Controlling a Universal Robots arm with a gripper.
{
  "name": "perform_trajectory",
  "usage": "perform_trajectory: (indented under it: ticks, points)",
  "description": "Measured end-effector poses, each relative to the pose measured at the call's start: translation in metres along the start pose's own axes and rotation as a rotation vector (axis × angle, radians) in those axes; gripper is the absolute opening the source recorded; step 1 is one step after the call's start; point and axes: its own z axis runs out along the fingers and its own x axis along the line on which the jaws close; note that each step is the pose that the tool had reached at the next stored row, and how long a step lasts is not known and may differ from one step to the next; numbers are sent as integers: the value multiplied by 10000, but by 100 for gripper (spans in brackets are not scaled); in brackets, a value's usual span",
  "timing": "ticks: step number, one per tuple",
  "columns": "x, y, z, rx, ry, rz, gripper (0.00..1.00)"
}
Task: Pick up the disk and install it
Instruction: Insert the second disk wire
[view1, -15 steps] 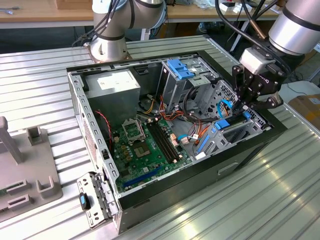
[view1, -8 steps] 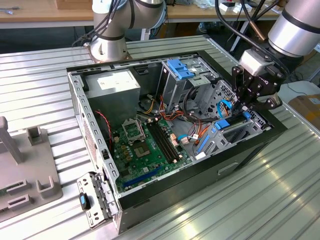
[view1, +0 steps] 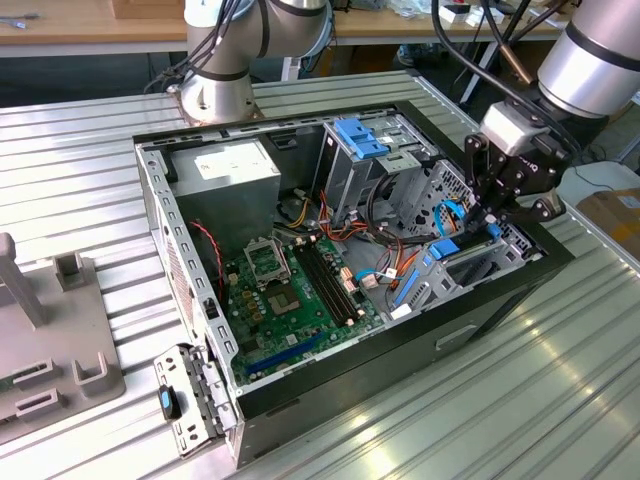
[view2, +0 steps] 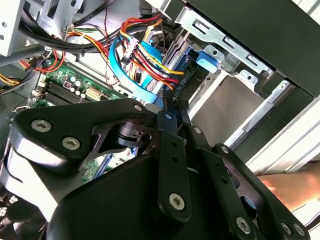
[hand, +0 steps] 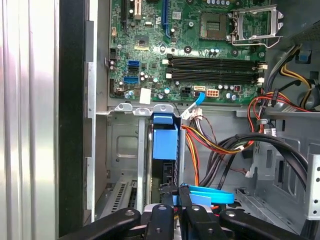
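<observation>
Gripping the disk (hand: 165, 142), the gripper (hand: 174, 192) has its fingers pinched narrow on the edge. Disk sits upright in the computer case (view1: 300, 395) bay.

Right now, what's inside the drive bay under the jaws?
The disk stands on edge in the drive bay, its blue carrier frame facing out, with the gripper closed on its near edge. The bay's lower part is covered by the disk and gripper.

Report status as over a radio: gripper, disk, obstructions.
Gripper shut on disk, inside the open computer case. Disk edge-on, lowered into drive bay. Cable bundle close beside it.
</observation>
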Motion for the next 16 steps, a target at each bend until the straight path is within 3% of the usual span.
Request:
perform_trajectory:
  ticks: [4,16]
  points:
    - [4,1,43,0,-4,0,16]
    - [15,17,75,0,-16,0,16]
